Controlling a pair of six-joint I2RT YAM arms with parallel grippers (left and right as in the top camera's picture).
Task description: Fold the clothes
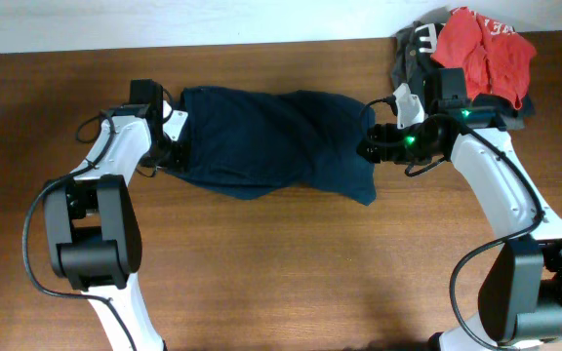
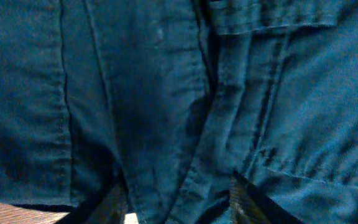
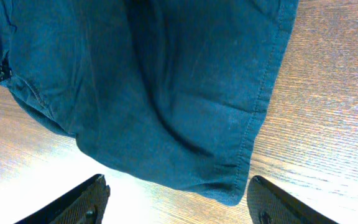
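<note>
The dark navy shorts (image 1: 271,136) lie wrinkled across the middle of the wooden table. My left gripper (image 1: 171,148) is at their left edge. In the left wrist view the navy fabric (image 2: 166,93) fills the frame, and the left fingers (image 2: 176,208) stand apart with a bunch of cloth between them, so it is open. My right gripper (image 1: 367,148) is at the shorts' right edge. In the right wrist view it (image 3: 178,182) is open, its fingers on either side of a hemmed corner of the shorts (image 3: 166,93), well above the table.
A red garment with white lettering (image 1: 486,49) lies on dark grey and black garments (image 1: 413,54) at the back right corner, just behind the right arm. Bare wooden table (image 1: 291,273) stretches in front of the shorts.
</note>
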